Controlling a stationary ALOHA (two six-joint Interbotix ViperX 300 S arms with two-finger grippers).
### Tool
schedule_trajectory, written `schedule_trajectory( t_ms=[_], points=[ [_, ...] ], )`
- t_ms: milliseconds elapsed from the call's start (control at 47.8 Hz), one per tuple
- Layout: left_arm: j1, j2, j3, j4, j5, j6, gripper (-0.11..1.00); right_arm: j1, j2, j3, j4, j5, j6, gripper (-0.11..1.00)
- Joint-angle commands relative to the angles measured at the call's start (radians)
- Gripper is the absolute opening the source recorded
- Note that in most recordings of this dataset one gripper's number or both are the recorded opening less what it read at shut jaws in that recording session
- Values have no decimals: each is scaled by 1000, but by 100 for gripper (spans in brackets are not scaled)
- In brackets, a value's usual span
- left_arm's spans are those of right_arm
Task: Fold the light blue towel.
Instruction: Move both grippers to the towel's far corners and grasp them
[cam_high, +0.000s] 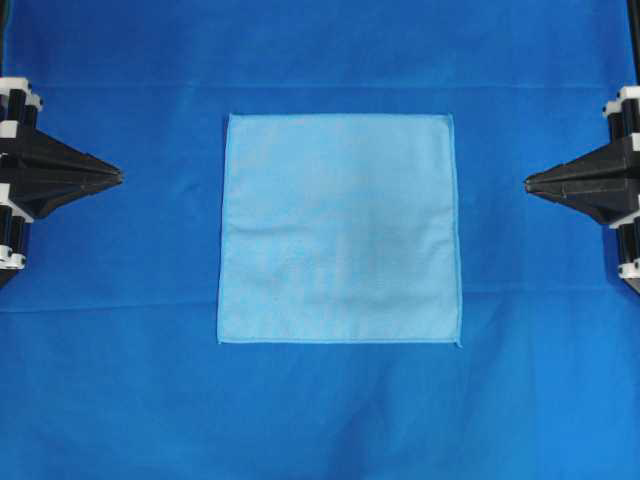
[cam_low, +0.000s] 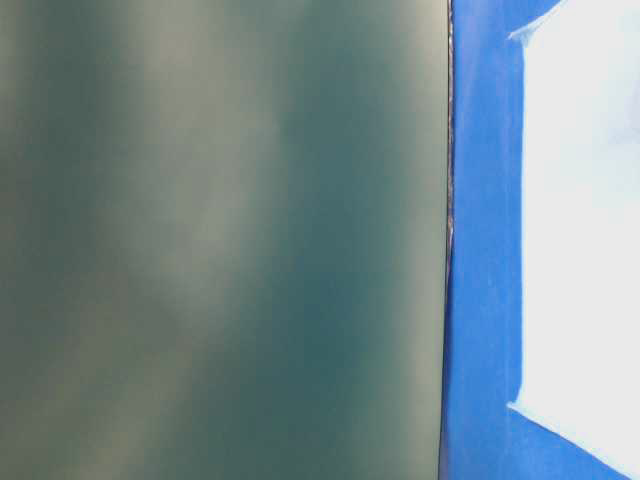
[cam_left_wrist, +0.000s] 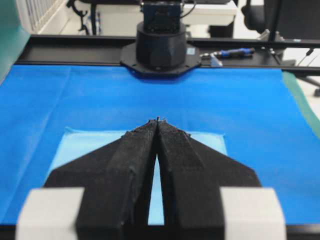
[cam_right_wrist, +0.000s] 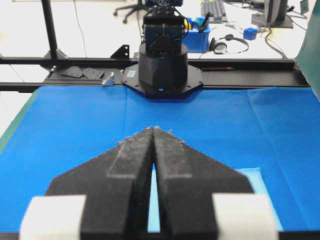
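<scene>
We see the royal-blue sheet (cam_high: 320, 420) covering the table, with the light blue towel (cam_high: 340, 228) flat and unfolded at its centre. The left gripper (cam_high: 118, 177) and right gripper (cam_high: 528, 182) point level toward it from opposite edges, well apart, fingertips pressed together, empty.

Bright, even overhead light with barely a shadow, sharp overhead view, pale sky-blue square microfibre towel (cam_low: 585, 230) blown out to white glare at table level, blurred grey-green panel (cam_low: 220, 240) filling the left there, wrist views crisp
</scene>
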Motion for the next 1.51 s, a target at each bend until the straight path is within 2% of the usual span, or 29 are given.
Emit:
schedule_trajectory(
  t_ms=[0, 251, 628, 670, 712, 879, 921, 963, 1005, 1110, 1487],
  points=[
    [2, 38, -15, -11, 3, 17, 0, 3, 14, -29, 2, 0, -3, 0],
    [21, 84, -18, -12, -14, 28, 0, -51, 66, -69, 3, 150, 3, 0],
    [152, 233, -29, -15, -15, 21, 1, -302, 247, -81, 6, 202, 26, 1],
    [172, 258, -34, -15, -18, 18, 5, -327, 267, -84, 5, 202, 26, 1],
    [192, 276, -37, -15, -21, 18, 13, -350, 287, -86, 6, 202, 26, 5],
    [272, 354, -51, -15, -21, 18, 63, -440, 385, -109, 2, 230, 25, 54],
    [296, 382, -54, -15, -23, 18, 75, -456, 413, -118, 2, 244, 21, 61],
    [314, 408, -57, -15, -25, 18, 82, -469, 440, -126, 0, 256, 20, 63],
    [331, 436, -60, -15, -31, 20, 85, -483, 469, -133, -3, 264, 20, 62],
    [364, 512, -72, -15, -49, 26, 83, -508, 552, -152, -18, 267, 18, 59],
    [440, 821, -179, -15, -92, 29, 83, -549, 799, -227, -54, 262, 17, 59]
  ],
)
